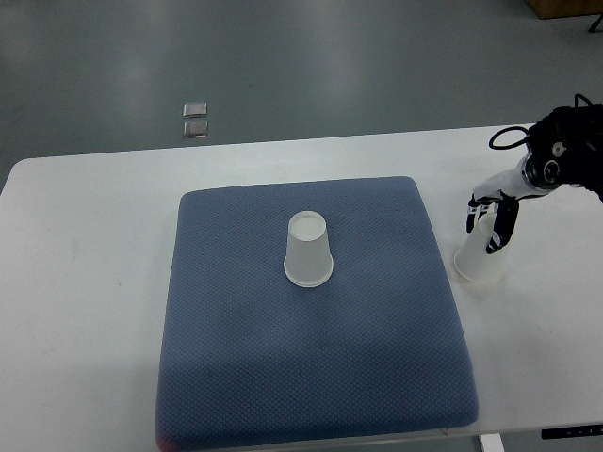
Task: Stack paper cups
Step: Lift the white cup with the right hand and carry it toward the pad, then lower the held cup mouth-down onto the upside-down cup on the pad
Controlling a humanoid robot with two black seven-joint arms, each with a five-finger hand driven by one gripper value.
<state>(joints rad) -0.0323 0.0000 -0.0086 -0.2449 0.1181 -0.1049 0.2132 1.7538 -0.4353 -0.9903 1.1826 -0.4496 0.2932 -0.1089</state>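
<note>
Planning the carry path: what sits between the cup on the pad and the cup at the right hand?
Top view: only bare blue textured pad and white table separate the upside-down translucent paper cup from the second cup.

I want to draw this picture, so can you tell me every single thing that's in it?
Paper cups: 2, whitish; one upside down on the middle of the mat, one on the bare table right of the mat, under the robot hand.
Mat: 1, blue-grey, on the middle of the table.
Table: 1, white.
Small square things: 2, grey, on the floor beyond the table.
Floor: grey-green.
Right robot hand: 1, black and white, fingers around the right cup's top; black arm comes in from the right edge.
</note>
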